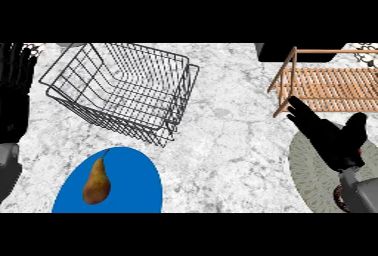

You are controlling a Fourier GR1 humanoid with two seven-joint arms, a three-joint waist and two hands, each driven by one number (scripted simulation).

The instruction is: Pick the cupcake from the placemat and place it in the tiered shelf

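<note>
Table carrying wire basket, wooden shelf far right, grey placemat just before it, blue plate. Right hand spread wide over placemat, holding nothing; left hand resting open at left edge. Pear on plate. Cupcake on placemat's near part, mostly hidden under right forearm; axis and heading unreadable. Best: draw back, lower over cupcake, then close.

One head view looks steeply down, close over the marble counter
</note>
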